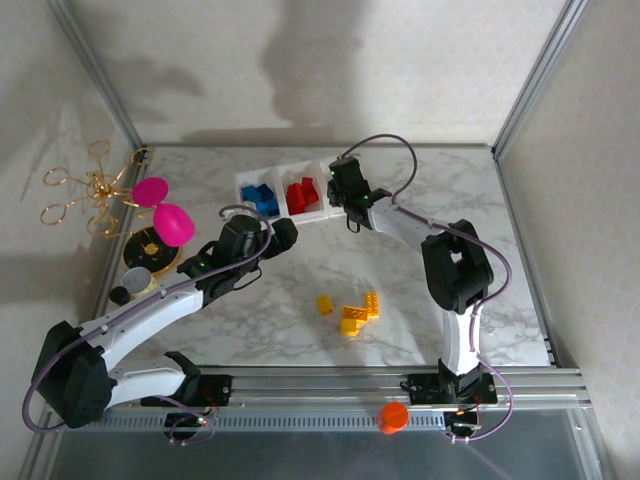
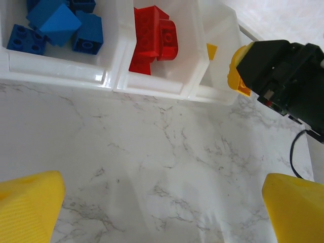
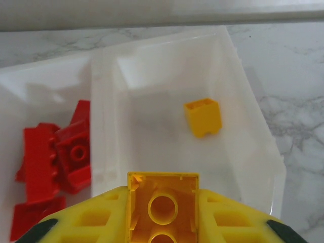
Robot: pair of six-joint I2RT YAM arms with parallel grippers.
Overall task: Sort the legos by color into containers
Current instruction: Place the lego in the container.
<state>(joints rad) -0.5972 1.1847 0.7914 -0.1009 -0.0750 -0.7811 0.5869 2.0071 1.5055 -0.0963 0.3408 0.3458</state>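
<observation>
Grey-veined marble table (image 1: 290,325) holds loose yellow legos (image 1: 352,312) — pale walls (image 1: 350,60) around

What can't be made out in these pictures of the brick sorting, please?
- Top view: the right claw covers the right compartment of the tray, hiding its contents.
- Left wrist view: the blue bricks are cut off by the top edge.
- Right wrist view: the held yellow brick runs off the bottom edge.
- Top view: the loose yellow bricks are too small to count.
</observation>
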